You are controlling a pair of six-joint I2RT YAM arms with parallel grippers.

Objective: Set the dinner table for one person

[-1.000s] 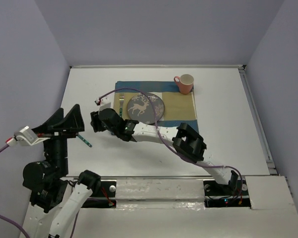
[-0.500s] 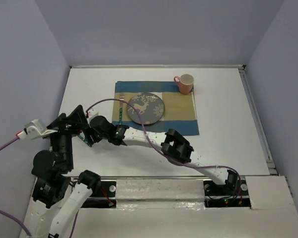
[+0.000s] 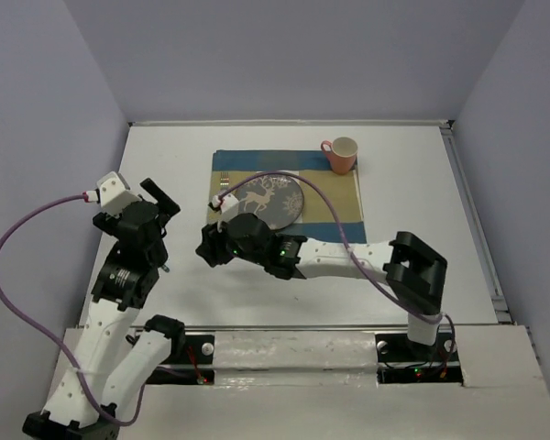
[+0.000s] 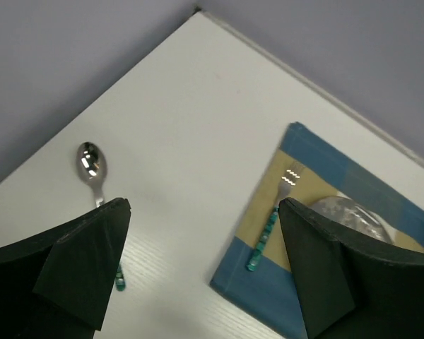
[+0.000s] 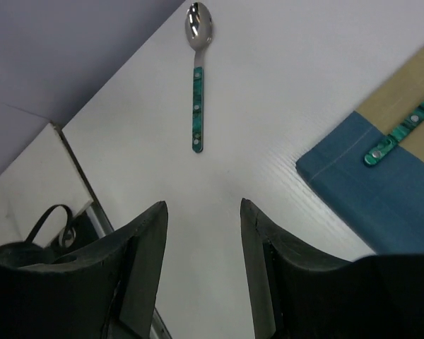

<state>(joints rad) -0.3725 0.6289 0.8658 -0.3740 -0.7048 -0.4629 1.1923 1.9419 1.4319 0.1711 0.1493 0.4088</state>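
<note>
Lying on dinner table [image 5: 290, 85], spoon [image 5: 197, 92] sits apart from mat [image 5: 353, 185].

Patchwork mat [image 3: 257, 160]: deer plate [image 3: 280, 195] on it, fork [image 4: 266, 234] along its left edge beside the plate, pink cup [image 3: 342, 154] at far right corner. Spoon [image 5: 197, 106] lies off the mat, left.
</note>
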